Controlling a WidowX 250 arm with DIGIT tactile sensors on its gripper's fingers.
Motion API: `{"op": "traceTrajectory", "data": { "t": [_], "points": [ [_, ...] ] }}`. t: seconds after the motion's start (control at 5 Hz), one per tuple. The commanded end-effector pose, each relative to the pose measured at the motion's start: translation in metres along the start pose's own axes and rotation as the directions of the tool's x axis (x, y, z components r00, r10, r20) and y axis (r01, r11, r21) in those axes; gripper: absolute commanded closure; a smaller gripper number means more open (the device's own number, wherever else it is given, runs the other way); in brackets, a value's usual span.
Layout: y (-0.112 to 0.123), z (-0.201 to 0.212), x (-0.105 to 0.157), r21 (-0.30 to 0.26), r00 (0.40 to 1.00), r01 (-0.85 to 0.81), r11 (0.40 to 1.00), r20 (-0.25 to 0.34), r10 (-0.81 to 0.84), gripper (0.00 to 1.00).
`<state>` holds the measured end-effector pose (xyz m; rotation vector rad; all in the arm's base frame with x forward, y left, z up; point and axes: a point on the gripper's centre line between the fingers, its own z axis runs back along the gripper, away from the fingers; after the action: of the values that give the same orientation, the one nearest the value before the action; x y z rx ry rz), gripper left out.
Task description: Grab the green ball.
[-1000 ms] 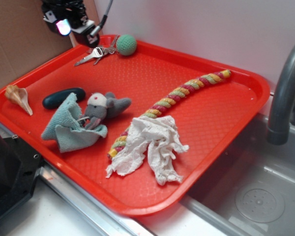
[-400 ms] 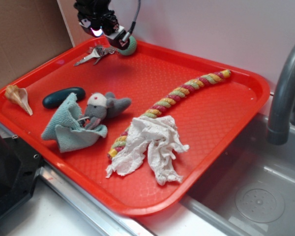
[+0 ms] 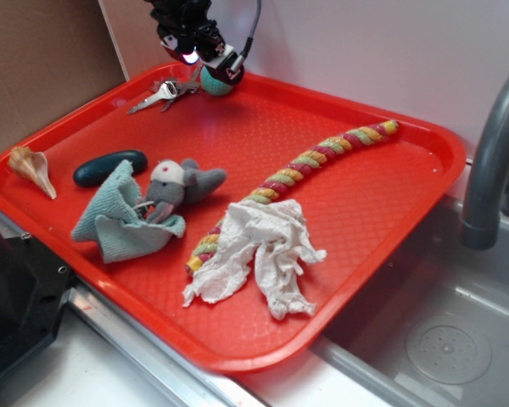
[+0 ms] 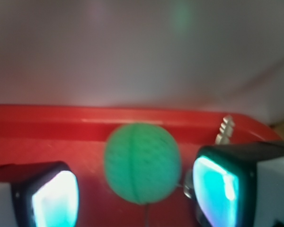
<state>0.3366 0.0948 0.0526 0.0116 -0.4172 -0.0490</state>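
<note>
On the steel counter beside a sink (image 3: 458, 339) sat a red tray (image 3: 339, 186), pushed up against a white wall — cardboard stood to its left. Scattered across it: a striped rope toy (image 3: 322, 161), a crumpled paper towel (image 3: 254, 254), a toy mouse (image 3: 182, 182) lying on a teal cloth (image 3: 119, 220), a dark pebble (image 3: 109, 168), a shell (image 3: 32, 166) and keys (image 3: 163, 91). The gripper (image 3: 214, 69) hung over the tray's far rim, right above the green ball (image 3: 215, 81), which rested on the tray floor just beside the keys. In the wrist view the green ball (image 4: 142, 163) lay between the two fingers (image 4: 54, 196) with gaps on both sides — spread wide, nothing grasped, likely lined up for closing.
</note>
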Motion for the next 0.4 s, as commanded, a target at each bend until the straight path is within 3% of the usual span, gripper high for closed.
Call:
{"op": "traceTrajectory", "data": {
  "t": [0.0, 0.2],
  "points": [
    [0.0086, -0.0149, 0.0017, 0.044, 0.999, 0.046, 0.998, 0.004, -0.046, 0.0],
    [0.0086, -0.0207, 0.0033, 0.06, 1.0, 0.016, 0.998, -0.005, -0.016, 0.94]
  ]
}}
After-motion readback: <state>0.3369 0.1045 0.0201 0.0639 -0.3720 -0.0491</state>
